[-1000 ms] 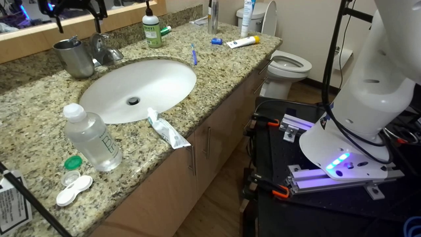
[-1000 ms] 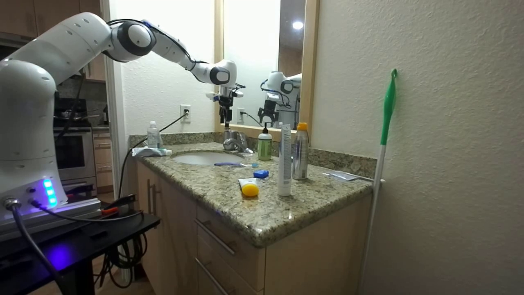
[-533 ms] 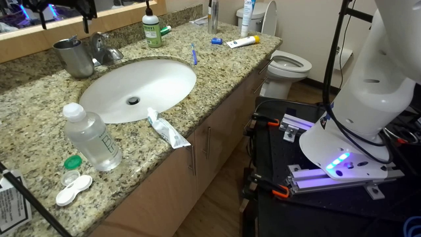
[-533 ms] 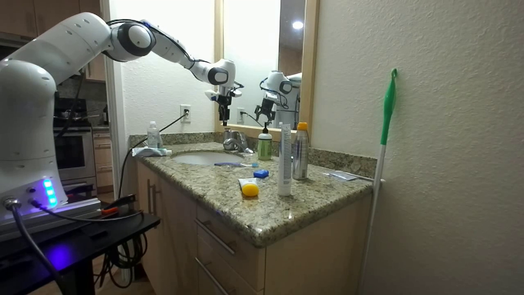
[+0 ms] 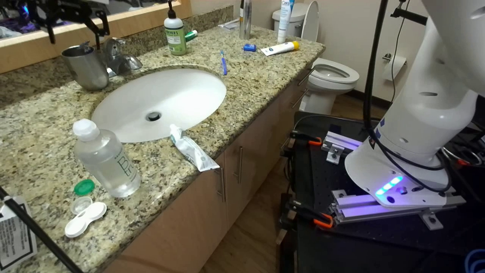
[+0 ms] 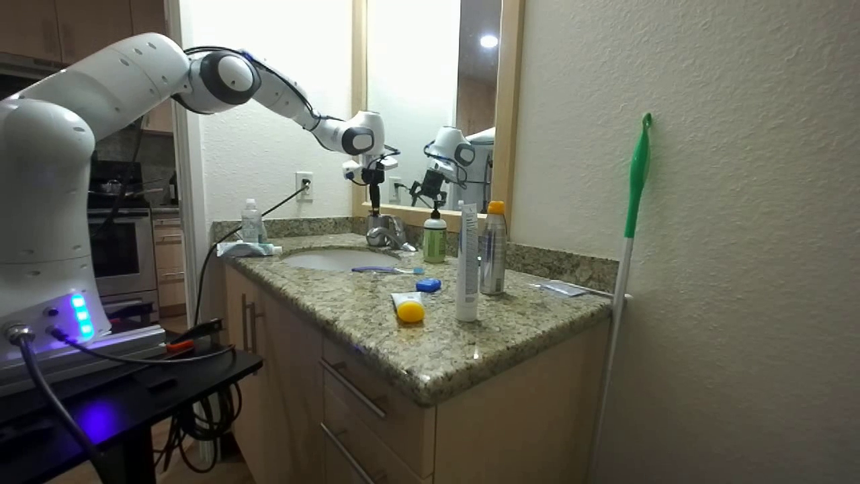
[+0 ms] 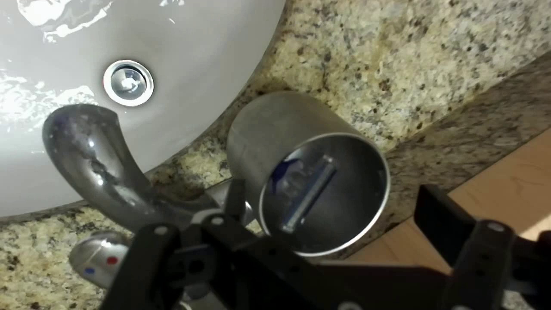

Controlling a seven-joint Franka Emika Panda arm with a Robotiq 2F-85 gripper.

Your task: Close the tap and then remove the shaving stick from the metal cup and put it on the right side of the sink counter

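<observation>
The metal cup [image 5: 87, 72] stands on the sink counter [image 5: 257, 74] beside the chrome tap [image 5: 119, 60]. In the wrist view the cup [image 7: 275, 125] shows its open mouth, with the tap's curved spout [image 7: 92, 159] to its left. The shaving stick [image 7: 308, 196] is inside the cup, its blade head facing up and its handle mostly hidden. The head of the shaving stick also shows at the cup's rim in an exterior view [image 5: 85, 45]. My gripper [image 7: 335, 202] is open and empty, just above the cup, its fingers on either side of the mouth. It also shows low over the cup in an exterior view [image 6: 375, 210].
A soap bottle [image 5: 175, 36] stands right of the tap. A clear bottle [image 5: 108, 163], a white tube [image 5: 193, 151] and a lens case [image 5: 85, 220] lie nearer. A toothbrush [image 5: 224, 62], blue box [image 6: 428, 286], tubes and spray can [image 6: 494, 252] are on the right. The mirror frame rises behind.
My gripper has moved left over the cup, then down close to its rim, and has turned. The arm has lowered. The cup, shaving stick and tap have not moved.
</observation>
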